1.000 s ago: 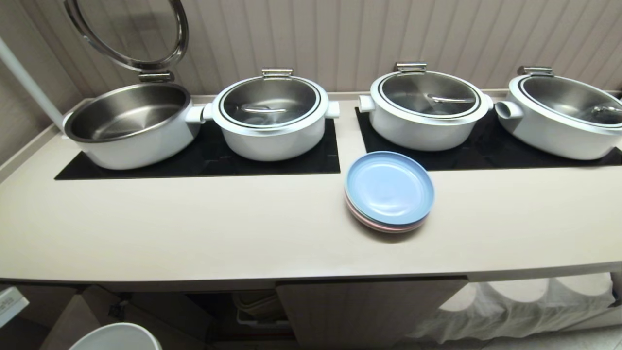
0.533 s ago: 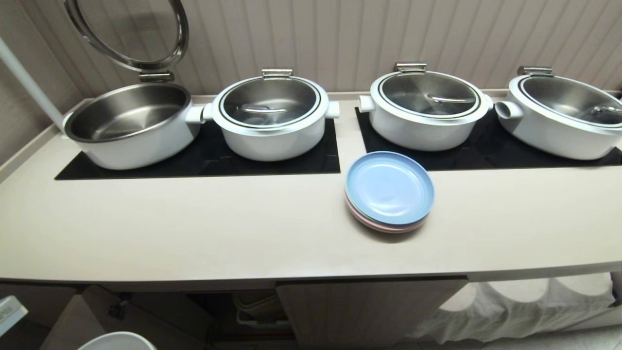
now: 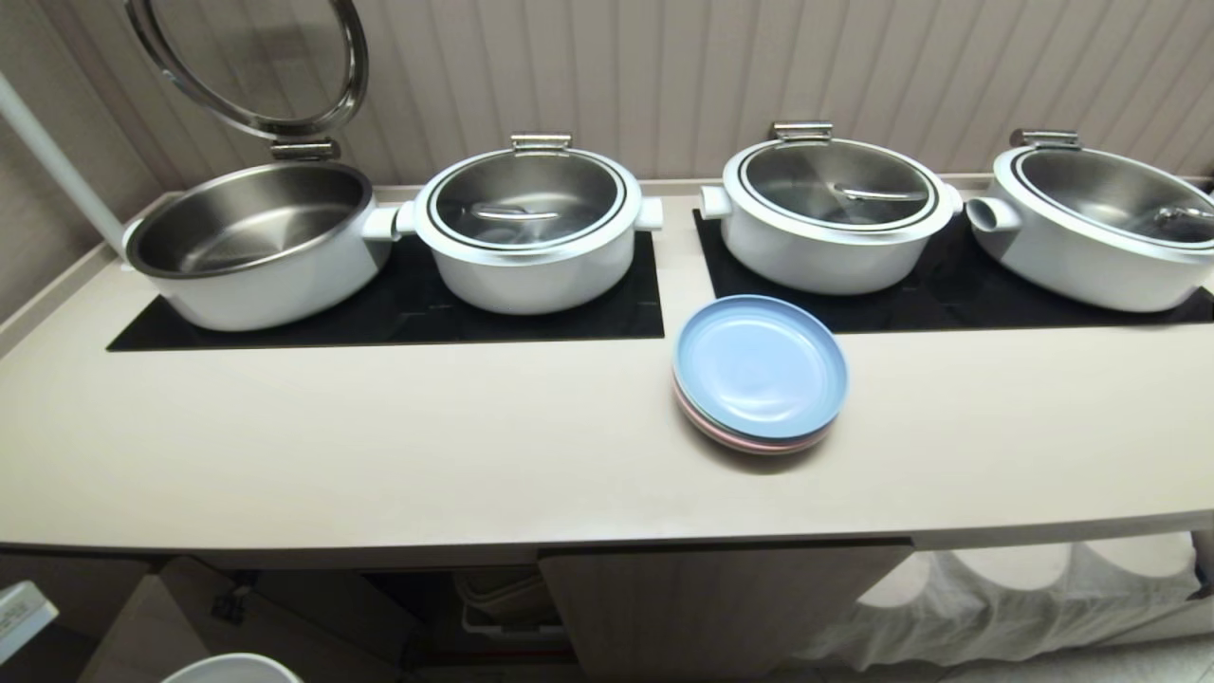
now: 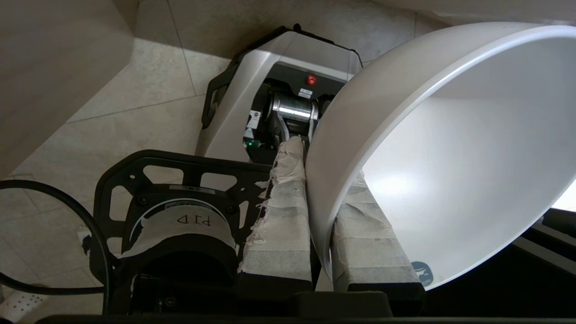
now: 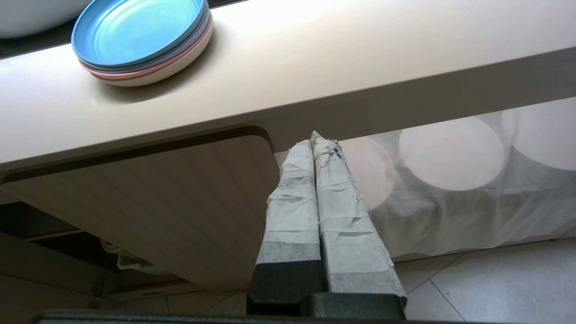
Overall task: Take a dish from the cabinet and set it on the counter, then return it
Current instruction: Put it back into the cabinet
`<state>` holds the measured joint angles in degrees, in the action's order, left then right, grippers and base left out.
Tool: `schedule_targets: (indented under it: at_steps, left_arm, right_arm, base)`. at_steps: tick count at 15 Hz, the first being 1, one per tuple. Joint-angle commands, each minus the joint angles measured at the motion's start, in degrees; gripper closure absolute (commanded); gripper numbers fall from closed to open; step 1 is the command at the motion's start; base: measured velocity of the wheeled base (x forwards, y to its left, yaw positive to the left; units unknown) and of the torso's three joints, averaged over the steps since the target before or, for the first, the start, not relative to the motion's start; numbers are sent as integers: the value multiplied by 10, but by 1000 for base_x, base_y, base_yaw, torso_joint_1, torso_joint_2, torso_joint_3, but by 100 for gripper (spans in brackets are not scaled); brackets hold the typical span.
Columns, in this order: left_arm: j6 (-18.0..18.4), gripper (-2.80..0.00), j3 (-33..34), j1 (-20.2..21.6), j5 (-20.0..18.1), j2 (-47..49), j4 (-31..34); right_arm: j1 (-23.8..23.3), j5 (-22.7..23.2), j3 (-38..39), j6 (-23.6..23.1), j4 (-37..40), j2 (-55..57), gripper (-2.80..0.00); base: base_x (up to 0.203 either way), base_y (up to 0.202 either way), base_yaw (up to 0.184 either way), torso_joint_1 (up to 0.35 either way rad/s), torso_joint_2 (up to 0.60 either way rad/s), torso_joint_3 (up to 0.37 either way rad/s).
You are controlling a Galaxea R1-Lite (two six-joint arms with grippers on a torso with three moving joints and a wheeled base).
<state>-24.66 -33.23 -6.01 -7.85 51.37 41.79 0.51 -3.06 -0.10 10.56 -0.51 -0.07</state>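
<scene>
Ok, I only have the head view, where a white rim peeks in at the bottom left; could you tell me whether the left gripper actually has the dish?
Observer: Yes. The left wrist view shows the left gripper shut on the dish, one of the jaws outside its wall and one inside.
Operator: Thank you. What is behind it there?
Observer: Floor tiles and the robot's base, no shelf.
Operator: And the right gripper, please?
Observer: The right gripper is shut and empty, below the counter edge, near the corner of a closed cabinet door.
</scene>
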Motion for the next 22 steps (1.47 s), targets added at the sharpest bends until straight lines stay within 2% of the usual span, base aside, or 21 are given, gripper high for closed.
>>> schedule_targets:
  at_steps: [1, 16, 19, 22]
  left_arm:
    - [-1, 0, 0, -1, -2, 2, 2]
    - [-8, 0, 4, 3, -7, 1, 8]
    - [-28, 0, 4, 2, -6, 0, 10]
    - [-28, 0, 9, 2, -6, -10, 11]
  right_arm:
    - [0, 0, 0, 1, 0, 1, 0]
    - [0, 0, 0, 1, 0, 1, 0]
    - [0, 0, 0, 1, 0, 1, 0]
    - [0, 0, 0, 1, 0, 1, 0]
  base:
    - [0, 0, 0, 0, 0, 0]
    - [0, 0, 0, -89, 191, 98]
    - [0, 0, 0, -142, 294, 155]
    - [0, 0, 0, -145, 307, 166]
